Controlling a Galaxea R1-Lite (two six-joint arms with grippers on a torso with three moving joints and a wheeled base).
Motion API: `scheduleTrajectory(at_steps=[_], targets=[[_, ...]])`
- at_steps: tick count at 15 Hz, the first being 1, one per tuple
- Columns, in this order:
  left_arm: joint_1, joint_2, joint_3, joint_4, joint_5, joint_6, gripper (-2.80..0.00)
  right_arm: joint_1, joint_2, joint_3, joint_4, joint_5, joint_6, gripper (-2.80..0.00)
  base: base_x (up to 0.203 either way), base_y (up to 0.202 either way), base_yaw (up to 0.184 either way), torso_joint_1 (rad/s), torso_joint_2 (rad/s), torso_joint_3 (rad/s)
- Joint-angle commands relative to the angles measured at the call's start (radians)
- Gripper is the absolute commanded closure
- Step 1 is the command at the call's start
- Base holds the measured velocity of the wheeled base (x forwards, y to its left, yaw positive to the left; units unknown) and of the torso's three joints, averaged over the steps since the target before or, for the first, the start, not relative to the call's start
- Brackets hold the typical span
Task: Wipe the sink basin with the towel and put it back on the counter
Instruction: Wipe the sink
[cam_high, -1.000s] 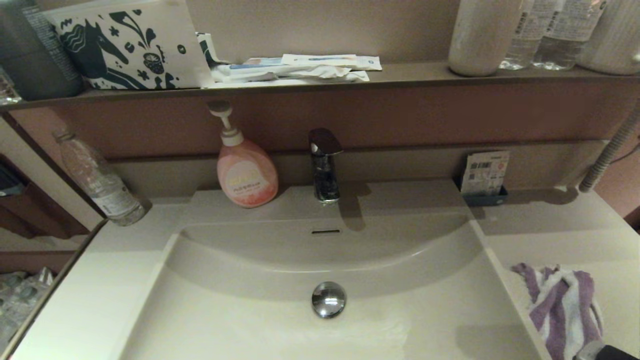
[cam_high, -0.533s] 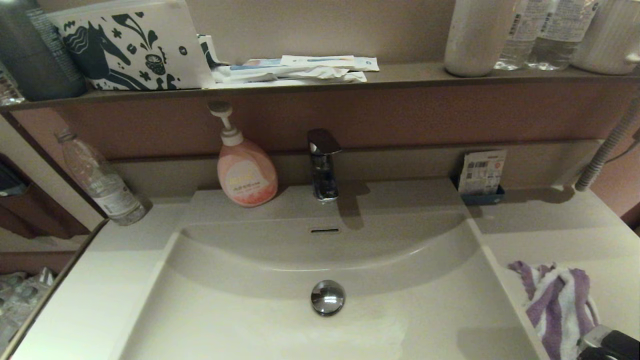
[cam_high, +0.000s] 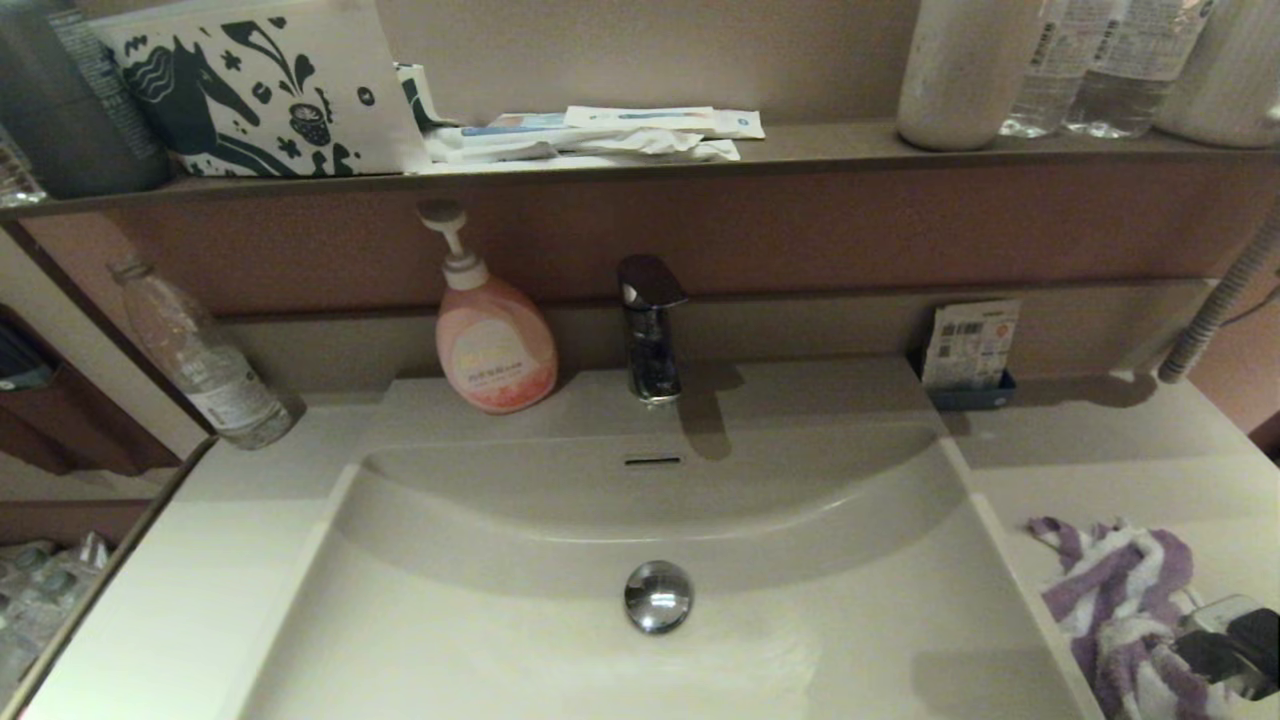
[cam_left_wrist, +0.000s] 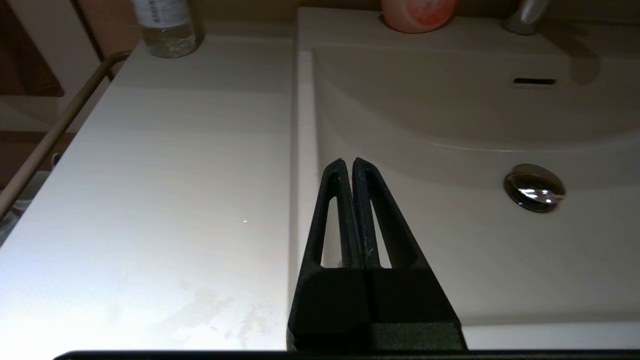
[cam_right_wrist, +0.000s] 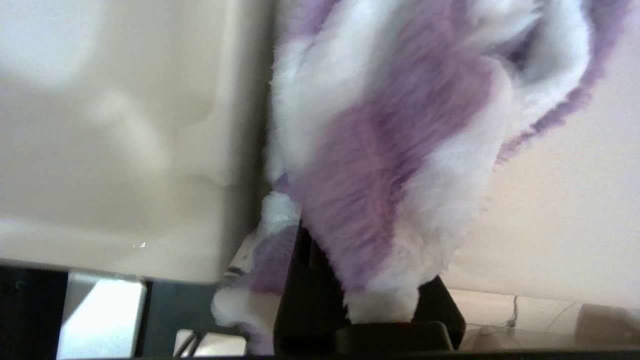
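Purple-and-white striped towel (cam_high: 1120, 600) lies crumpled on the counter (cam_high: 1120, 450) just right of the sink basin (cam_high: 560, 650), with the right gripper (cam_high: 1215, 650) at its near-right edge; in the right wrist view the towel (cam_right_wrist: 390, 150) partly covers the fingers, so whether they are apart or clamped on the cloth cannot be told. Left gripper (cam_left_wrist: 348, 162) hangs over the basin's left rim (cam_left_wrist: 302, 150), fingers pressed together, holding nothing. Chrome drain stopper (cam_high: 657, 596) sits mid-basin, faucet (cam_high: 650, 325) and pink soap bottle (cam_high: 493, 340) behind on the back ledge.
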Motion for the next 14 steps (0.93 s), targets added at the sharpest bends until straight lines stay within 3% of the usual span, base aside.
scheduleTrajectory(at_steps=[1, 4, 8, 11, 14], targets=[[0.000, 0.000, 0.000, -0.001, 0.000, -0.001, 0.00, -0.027, -0.026, 0.028, 0.027, -0.003, 0.001, 0.00, 0.000, 0.000, 0.000, 0.000, 0.00, 0.000], [0.000, 0.000, 0.000, 0.000, 0.000, -0.001, 0.00, -0.090, -0.055, 0.036, 0.028, -0.003, 0.001, 0.00, 0.000, 0.000, 0.000, 0.000, 0.00, 0.000], [0.000, 0.000, 0.000, -0.001, 0.000, -0.001, 0.00, -0.093, -0.127, 0.109, 0.025, 0.003, 0.040, 0.00, 0.000, 0.000, 0.000, 0.000, 0.00, 0.000], [0.000, 0.000, 0.000, -0.001, 0.000, -0.001, 0.00, -0.093, -0.190, 0.160, -0.001, 0.109, 0.210, 0.00, 0.000, 0.000, 0.000, 0.000, 0.00, 0.000], [0.000, 0.000, 0.000, 0.000, 0.000, -0.001, 0.00, -0.094, -0.194, 0.236, -0.125, 0.202, 0.245, 0.00, 0.000, 0.000, 0.000, 0.000, 0.00, 0.000]])
